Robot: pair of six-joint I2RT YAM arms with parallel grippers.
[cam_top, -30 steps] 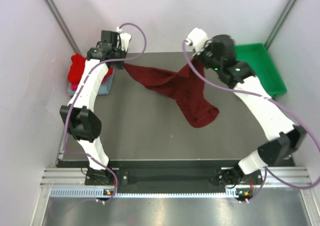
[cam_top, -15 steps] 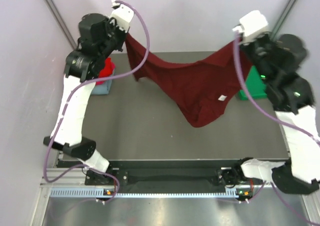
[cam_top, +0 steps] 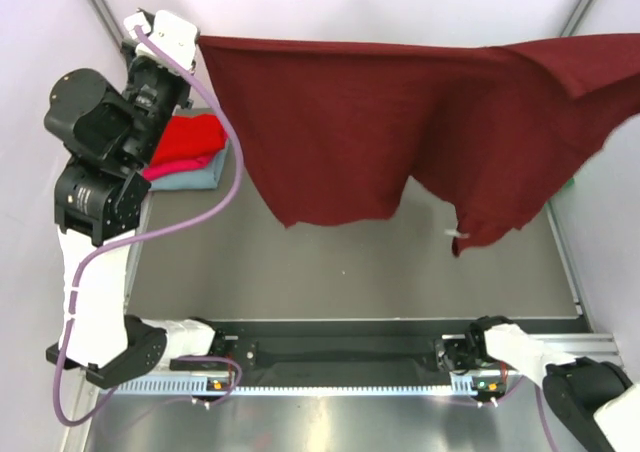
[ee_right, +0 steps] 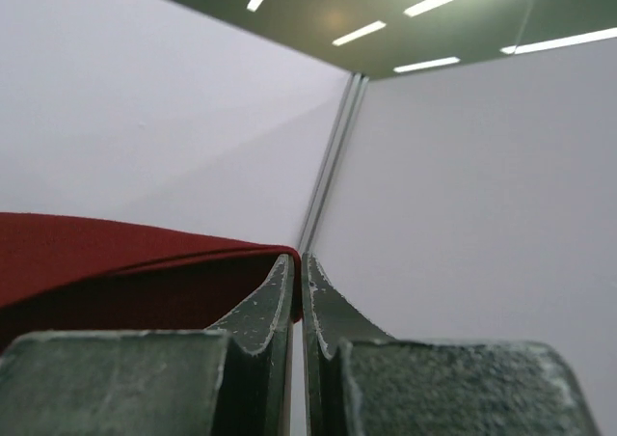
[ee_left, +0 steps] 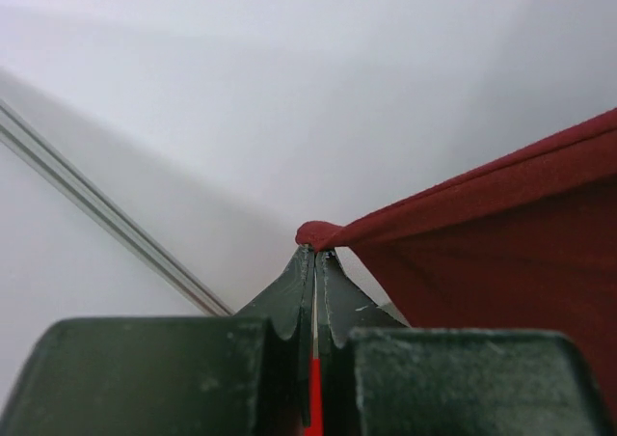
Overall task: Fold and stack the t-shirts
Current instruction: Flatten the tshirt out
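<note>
Maroon t-shirt [cam_top: 380, 122] hangs spread above table [cam_top: 300, 262] — left gripper [ee_left: 314, 255] pinching one corner, right gripper [ee_right: 297, 262] pinching opposite edge; folded red t-shirt [cam_top: 190, 140] lies far left.

The dark grey table [cam_top: 330, 267] carries three folded shirts stacked near its far left corner. The grey-blue shirt [cam_top: 195, 180] lies on the tabletop, with the pink shirt [cam_top: 163, 170] on it and the bright red shirt [cam_top: 188, 137] on top.

Maroon t-shirt [cam_top: 400, 122] aloft, outspread; folded shirts [cam_top: 186, 144] far-left
</note>
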